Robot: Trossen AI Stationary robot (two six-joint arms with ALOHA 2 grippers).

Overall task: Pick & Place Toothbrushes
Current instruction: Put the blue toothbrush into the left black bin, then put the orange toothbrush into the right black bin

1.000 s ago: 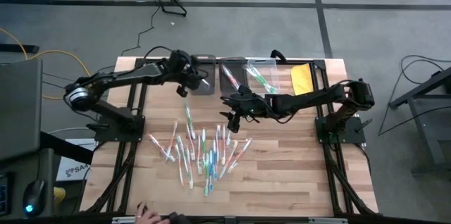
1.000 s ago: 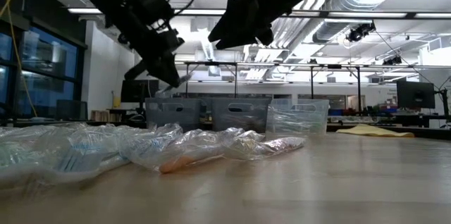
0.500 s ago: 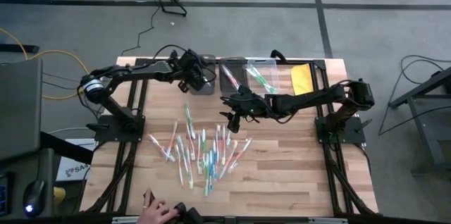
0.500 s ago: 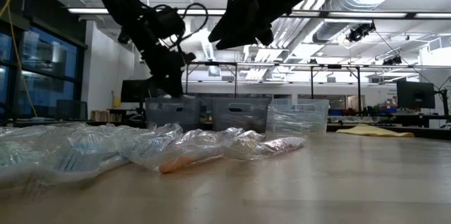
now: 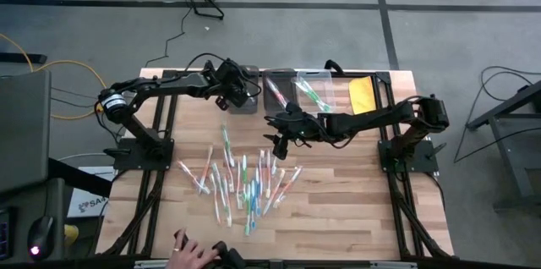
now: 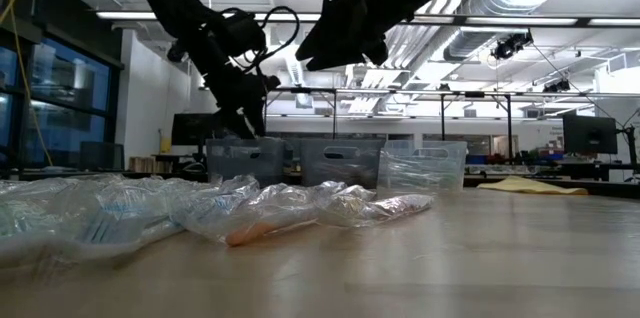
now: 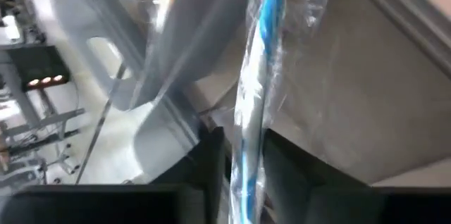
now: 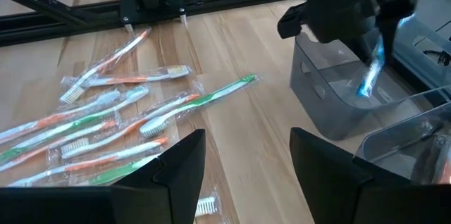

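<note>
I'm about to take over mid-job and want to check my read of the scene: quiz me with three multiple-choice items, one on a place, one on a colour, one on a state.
1. Where is the left pincer?
A. over the grey bin
B. over the yellow flat object
C. over the loose pile

2. What colour is the wrapped toothbrush between its fingers?
A. orange
B. blue and white
C. green

3. How does the right pincer stand?
A. shut on a brush
B. open and empty, over the toothbrush pile
C. inside a bin

Answers:
1 A, the high view shows it at the leftmost bin.
2 B, the left wrist view shows the blue stripe.
3 B, its own view shows a clear gap.
</note>
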